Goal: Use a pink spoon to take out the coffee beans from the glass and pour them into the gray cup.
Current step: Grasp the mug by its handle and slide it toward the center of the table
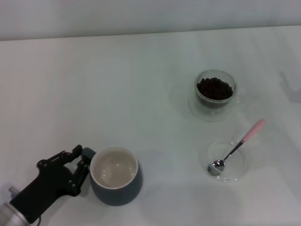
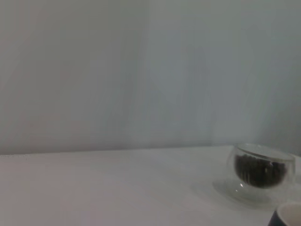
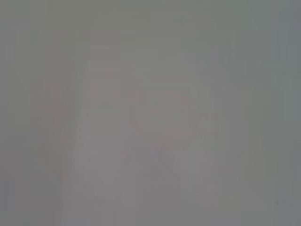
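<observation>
Looking down from the head view, you find the left gripper low on the near left of the table, its dark fingers reaching to the handle side of the gray cup. They appear closed around the handle, though the contact itself is hidden behind the rim, so treat that as a judgement. The cup stands upright and shows a bare off-white inside. The right gripper is not in view anywhere; its wrist view gives only a blank surface.

No scooping has begun. The pink spoon lies untouched, its metal bowl resting in a shallow clear dish and its pink handle leaning out over the far rim. The glass sits just beyond the dish, filled with coffee beans.

You are at the stage of moving the cup. Next, you need the right arm brought in over the dish to take the spoon by its pink end, thin and angled, so approach along the stem.
</observation>
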